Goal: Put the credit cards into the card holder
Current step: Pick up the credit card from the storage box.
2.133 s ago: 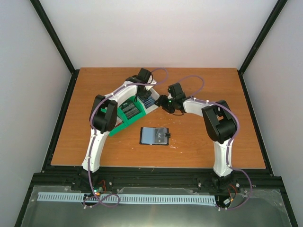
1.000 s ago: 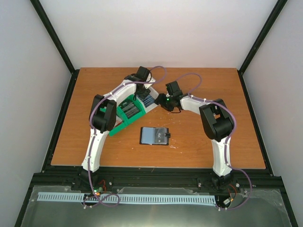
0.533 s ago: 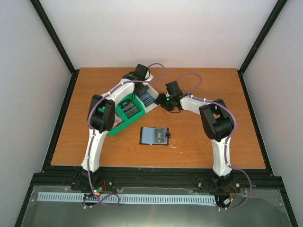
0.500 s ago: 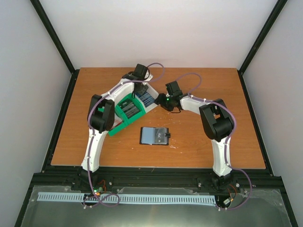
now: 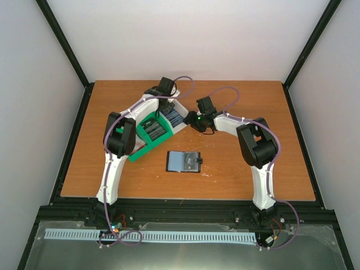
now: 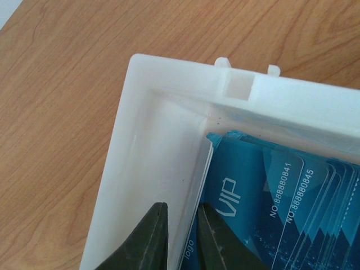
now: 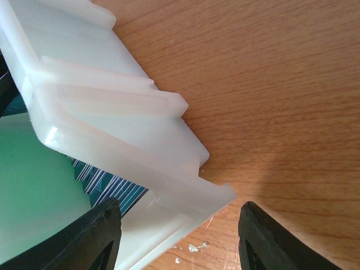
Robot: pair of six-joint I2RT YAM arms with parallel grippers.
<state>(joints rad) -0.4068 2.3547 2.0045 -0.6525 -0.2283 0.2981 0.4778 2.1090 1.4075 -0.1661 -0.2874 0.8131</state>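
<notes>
Left gripper (image 6: 181, 225) is down to a slit astride the end blue card (image 6: 247, 208) in the far white compartment of the bin (image 6: 140, 146), biting or not I can't tell, right gripper (image 7: 179, 225) gaping round its corner; peel one, lift straight, wallet (image 5: 184, 161) lies open nearer.

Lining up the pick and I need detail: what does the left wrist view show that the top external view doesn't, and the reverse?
Left wrist only: the print on the blue credit cards in the bin's white compartment, and the left gripper straddling the front card's edge. Top external only: the open card holder, and the right gripper beside the bin. Both: the bin, its blue cards and the wooden table.
</notes>
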